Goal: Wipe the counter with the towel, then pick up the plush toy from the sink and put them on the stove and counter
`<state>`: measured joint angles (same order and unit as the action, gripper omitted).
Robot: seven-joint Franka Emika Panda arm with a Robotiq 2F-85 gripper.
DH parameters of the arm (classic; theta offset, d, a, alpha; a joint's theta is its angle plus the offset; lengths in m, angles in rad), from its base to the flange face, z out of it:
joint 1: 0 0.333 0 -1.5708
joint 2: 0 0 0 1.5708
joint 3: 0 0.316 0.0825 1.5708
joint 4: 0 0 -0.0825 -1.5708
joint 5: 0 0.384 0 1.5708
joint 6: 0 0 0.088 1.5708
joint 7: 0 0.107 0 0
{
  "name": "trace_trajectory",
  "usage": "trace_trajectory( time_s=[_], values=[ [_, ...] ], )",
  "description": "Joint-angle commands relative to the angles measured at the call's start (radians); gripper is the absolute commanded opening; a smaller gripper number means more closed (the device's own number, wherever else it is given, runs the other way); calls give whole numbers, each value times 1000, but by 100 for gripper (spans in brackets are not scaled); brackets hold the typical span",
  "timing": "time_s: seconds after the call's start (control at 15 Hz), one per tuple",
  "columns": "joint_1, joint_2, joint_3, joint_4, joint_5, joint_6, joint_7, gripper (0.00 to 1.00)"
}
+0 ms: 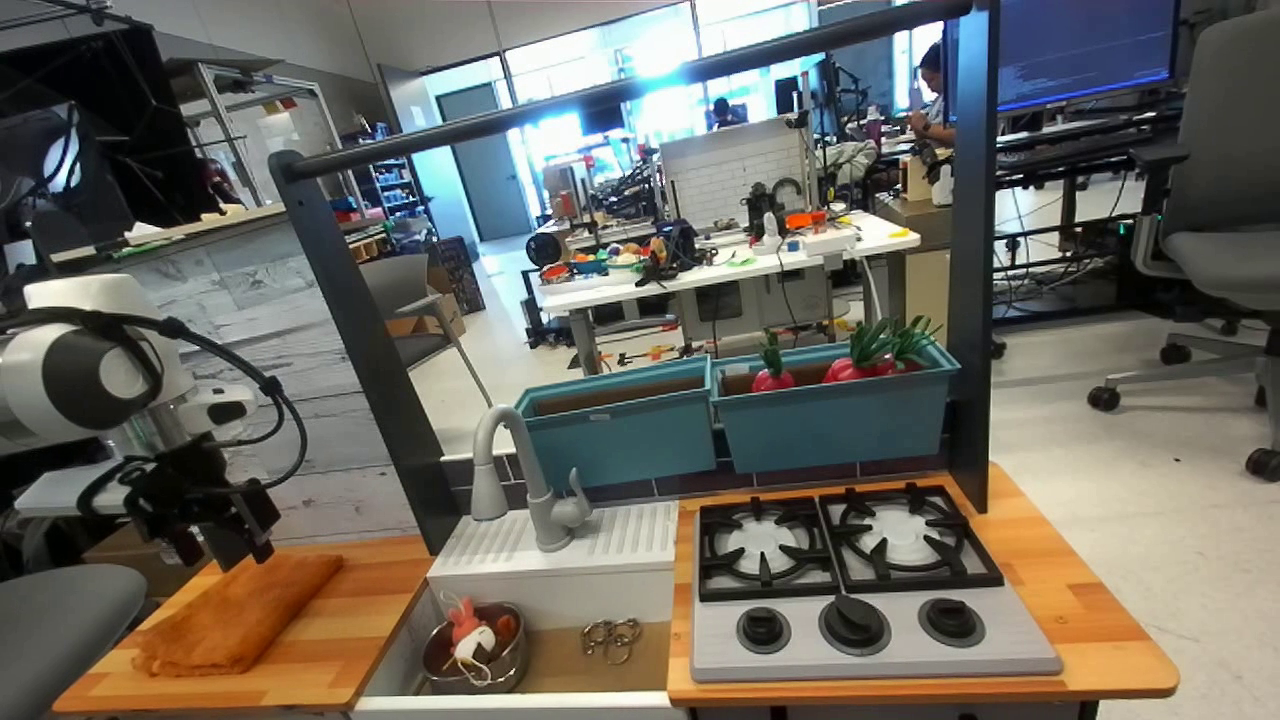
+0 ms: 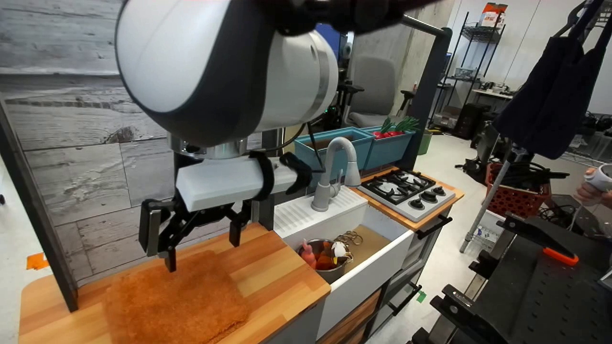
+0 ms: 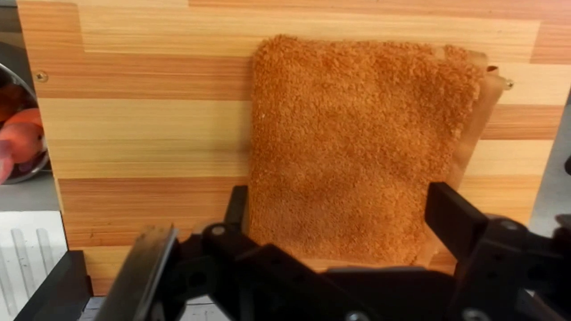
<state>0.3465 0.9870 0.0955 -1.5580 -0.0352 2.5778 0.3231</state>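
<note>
Gaping empty, the hand (image 3: 337,198) should descend squarely and pinch the towel (image 3: 361,133) lying towards twelve o'clock in the wrist view.

bright windows (image 1: 660,40) glare beyond a white table (image 1: 872,235), near what seems a grey door (image 1: 492,190).

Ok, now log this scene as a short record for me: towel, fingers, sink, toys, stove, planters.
Towel: orange, lying on the wooden counter
Fingers: spread apart, holding nothing
Sink: metal pot and metal rings inside
Toys: several, in the pot, at least one pink
Stove: silver-grey, black grates, three black knobs
Planters: two, teal; red vegetables with green tops in one
</note>
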Motion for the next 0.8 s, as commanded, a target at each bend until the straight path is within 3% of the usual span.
trace_trajectory(
  time_s=[0.0,0.53,0.73],
  values=[
    [7,-1,-25,-29,15,82,-1,100],
    [32,153,-41,76,22,114,6,100],
    [70,184,-58,130,9,102,17,100]
  ],
)
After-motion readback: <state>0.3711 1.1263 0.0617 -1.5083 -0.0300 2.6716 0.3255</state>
